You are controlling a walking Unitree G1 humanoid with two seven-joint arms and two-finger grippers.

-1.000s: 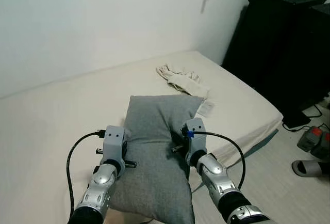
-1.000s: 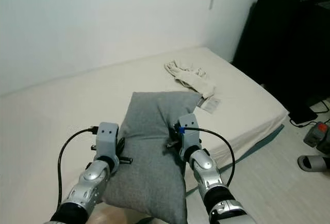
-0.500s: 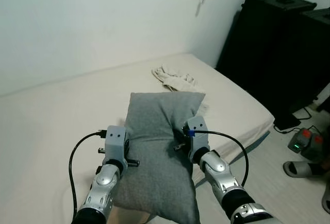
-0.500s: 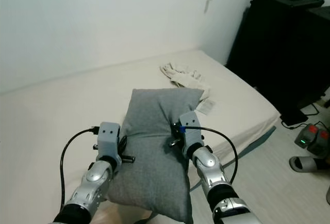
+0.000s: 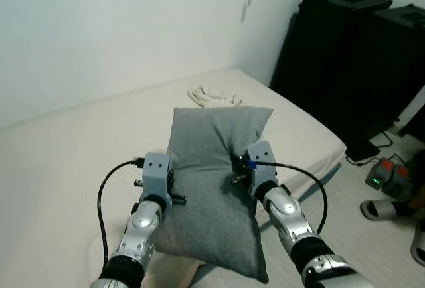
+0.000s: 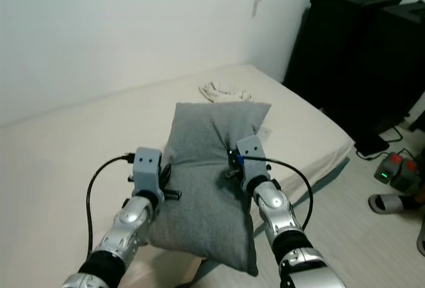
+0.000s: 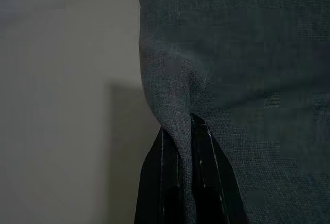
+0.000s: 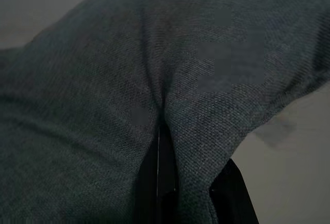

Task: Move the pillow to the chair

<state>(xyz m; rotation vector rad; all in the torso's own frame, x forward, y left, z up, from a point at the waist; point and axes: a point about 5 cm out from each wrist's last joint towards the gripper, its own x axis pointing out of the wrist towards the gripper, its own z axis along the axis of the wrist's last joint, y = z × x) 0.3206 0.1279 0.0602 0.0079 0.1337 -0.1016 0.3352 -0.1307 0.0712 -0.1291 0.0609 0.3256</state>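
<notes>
A grey pillow (image 5: 212,168) hangs lifted above the cream bed (image 5: 60,162), held between both arms. My left gripper (image 5: 167,183) is shut on the pillow's left edge, its black fingers (image 7: 203,182) pinching a fold of fabric. On the pillow's right edge my right gripper (image 5: 238,172) is shut the same way, with cloth bunched over its fingers (image 8: 160,177). The pillow (image 6: 207,162) stands nearly upright, its lower corner drooping near my arms.
A crumpled pale cloth (image 5: 211,95) lies at the bed's far corner. Tall black cases (image 5: 345,56) stand to the right of the bed. On the wooden floor at the right are sandals (image 5: 382,210) and a device with a green light (image 5: 385,178). A white wall is behind.
The view has swung to the right: the black cases and floor items sit more to the left. The pillow is held higher in the picture, still gripped by both grippers.
</notes>
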